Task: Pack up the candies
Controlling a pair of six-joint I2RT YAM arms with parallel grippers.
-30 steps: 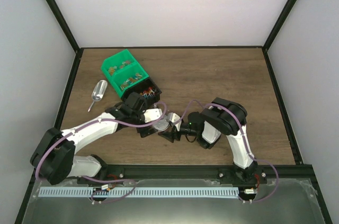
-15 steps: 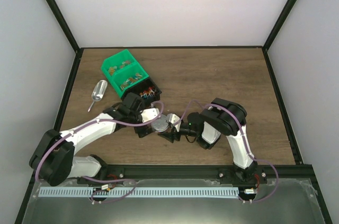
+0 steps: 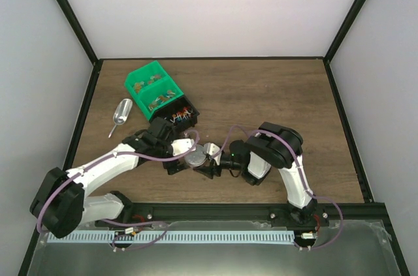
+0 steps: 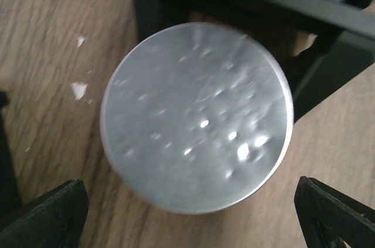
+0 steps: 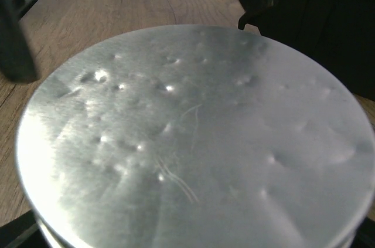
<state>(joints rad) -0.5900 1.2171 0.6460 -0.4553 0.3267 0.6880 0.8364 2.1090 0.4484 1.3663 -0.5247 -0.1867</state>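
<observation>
The candies [image 3: 180, 117] lie as tiny mixed-colour wrapped pieces in a black bin [image 3: 191, 110] beside the green bins. In front of that bin a round silver tin [image 3: 195, 156] with its lid on sits low over the table. My right gripper [image 3: 208, 161] is closed on the tin's sides; the dented lid [image 5: 193, 136] fills the right wrist view. My left gripper [image 3: 183, 160] hovers above the tin [image 4: 196, 116], open. Its black fingertips [image 4: 44, 216] stand wide on either side, not touching. The right gripper's fingers [image 4: 325, 63] flank the tin.
Two joined green bins [image 3: 138, 81] with duller brown-orange pieces stand at the back left. A metal scoop [image 3: 121, 113] lies left of them, near the table's left edge. Both arms crowd the near middle. Bare wood stretches to the right and back.
The tin and the right gripper have shifted slightly towards the near side. The left arm has drawn back a little towards the left and sits more squarely over the tin.
</observation>
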